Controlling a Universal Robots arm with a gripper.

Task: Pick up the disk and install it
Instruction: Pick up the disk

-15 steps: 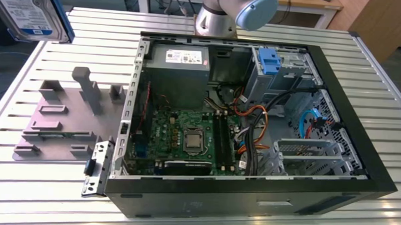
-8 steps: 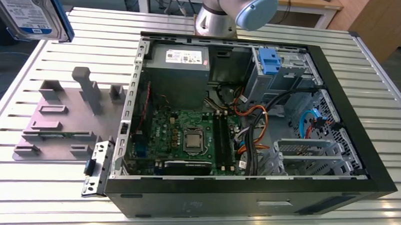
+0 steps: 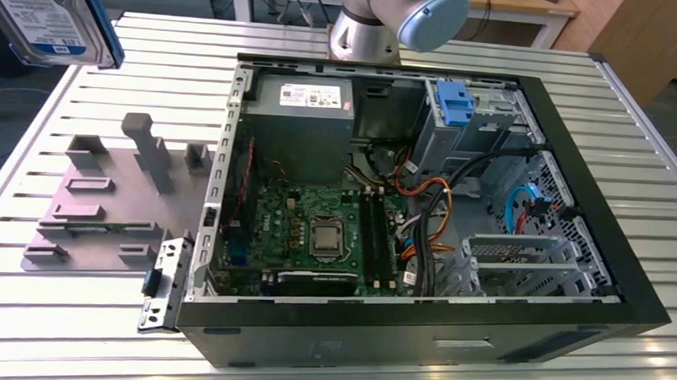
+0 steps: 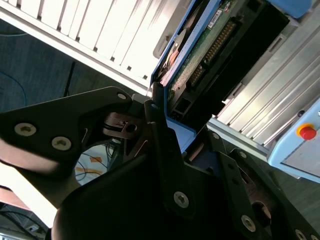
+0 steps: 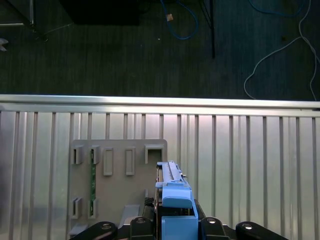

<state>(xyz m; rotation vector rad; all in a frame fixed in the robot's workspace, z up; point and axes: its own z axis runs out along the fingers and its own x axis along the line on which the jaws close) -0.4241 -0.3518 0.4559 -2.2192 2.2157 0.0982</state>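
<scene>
disk [image 3: 46,17] (flat rectangular slab, blue plastic frame) clamped between black jaws.

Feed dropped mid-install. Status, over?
Gripper jaws shut on the disk. Disk aloft by the grey fixture tray, outside the computer case. Cables run beside the drive bay.

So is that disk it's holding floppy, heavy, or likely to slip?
Probably stiff: the disk is a flat metal slab in a blue frame. Likely heavy for its size. The gripper grips only one end, so it might twist or slip if jolted.
</scene>
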